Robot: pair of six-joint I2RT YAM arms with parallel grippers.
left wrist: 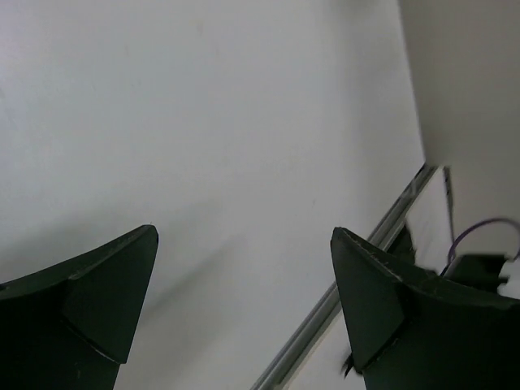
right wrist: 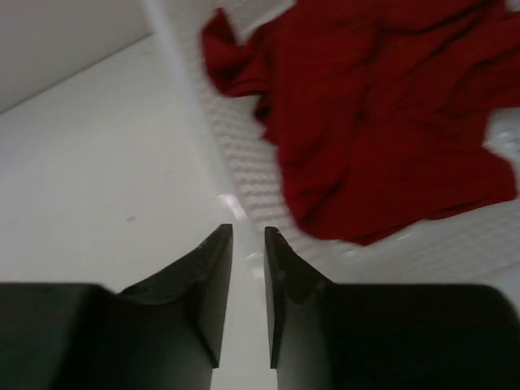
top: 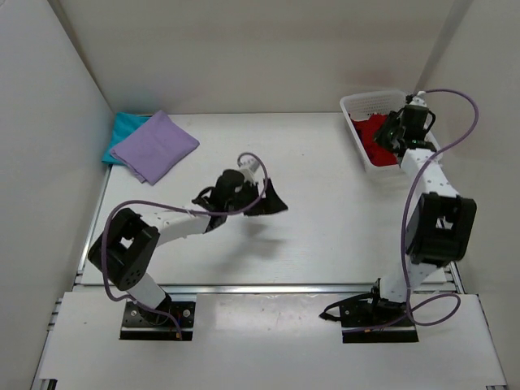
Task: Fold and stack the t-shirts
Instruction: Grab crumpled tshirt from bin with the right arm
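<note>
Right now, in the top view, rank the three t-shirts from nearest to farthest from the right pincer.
1. Red t-shirt, in the basket by the right pincer.
2. Lavender t-shirt, far left.
3. Teal t-shirt, partly under it, in the left corner.

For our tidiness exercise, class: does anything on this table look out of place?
The red shirt lies crumpled in the basket, while the purple shirt sits folded on the teal shirt.
</note>
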